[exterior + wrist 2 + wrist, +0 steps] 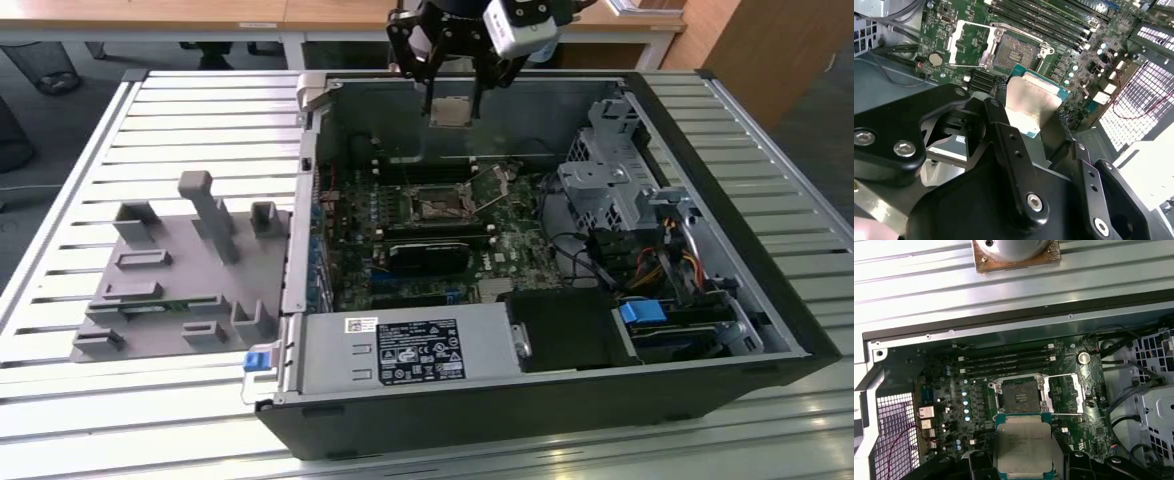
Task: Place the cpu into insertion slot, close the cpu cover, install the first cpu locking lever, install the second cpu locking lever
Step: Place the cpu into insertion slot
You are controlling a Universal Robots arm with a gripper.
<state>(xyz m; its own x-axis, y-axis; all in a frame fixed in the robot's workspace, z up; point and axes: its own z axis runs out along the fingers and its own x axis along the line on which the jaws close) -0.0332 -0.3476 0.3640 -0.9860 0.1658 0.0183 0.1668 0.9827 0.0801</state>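
My gripper [454,106] hangs above the board in the open computer case and is shut on the cpu [451,111], a flat silvery square with a thin green rim. Both wrist views show the cpu [1035,98] [1023,442] clamped by its edges between the black fingers [999,120] [979,462]. It is well above the board. The insertion slot [434,205] [1016,50] [1019,396] lies bare, dark-centred in its silver surround. The cpu cover [956,42] [1080,390] is swung open beside the slot.
The long black memory slots [1004,360] run beside the socket. A black card [427,255], a power supply [400,350], a drive cage [614,185] and cables [667,270] crowd the case. A grey parts fixture [187,270] sits at the exterior view's left on the slatted table [80,420].
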